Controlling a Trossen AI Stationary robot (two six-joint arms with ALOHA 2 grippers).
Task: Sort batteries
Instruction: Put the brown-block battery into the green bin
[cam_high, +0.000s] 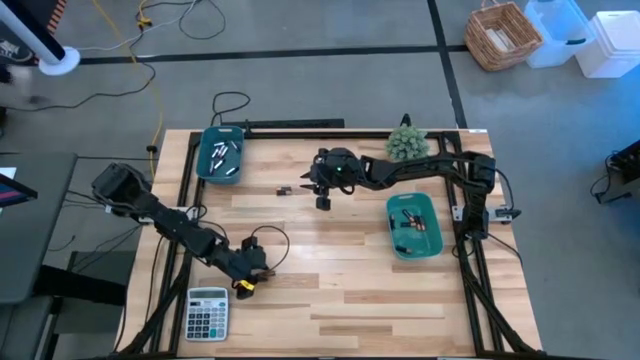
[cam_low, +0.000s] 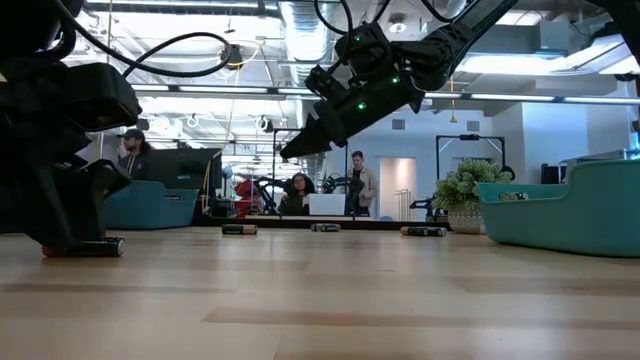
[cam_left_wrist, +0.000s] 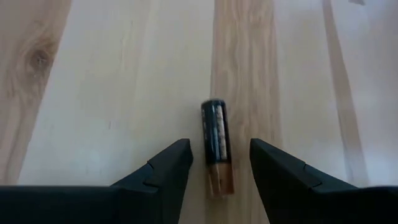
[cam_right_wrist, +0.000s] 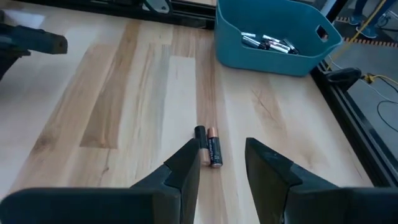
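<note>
My left gripper (cam_left_wrist: 221, 162) is open and low over the table near the calculator. Its fingers stand on either side of a black-and-copper battery (cam_left_wrist: 217, 149) that lies flat on the wood, with a gap on each side. The low view shows that battery (cam_low: 88, 246) at the gripper's foot. My right gripper (cam_right_wrist: 221, 162) is open and lifted above the table's middle (cam_low: 295, 150), pointing down toward the left. Two batteries (cam_right_wrist: 210, 144) lie side by side on the table ahead of its fingertips. Other loose batteries (cam_low: 240, 229) (cam_low: 422, 231) lie farther back.
A teal bin (cam_high: 222, 155) holding batteries sits at the far left, and a second teal bin (cam_high: 413, 225) with batteries sits at the right. The grey calculator (cam_high: 207, 312) lies at the near left beside my left gripper. A small plant (cam_high: 406, 142) stands at the far edge. People stand in the room behind.
</note>
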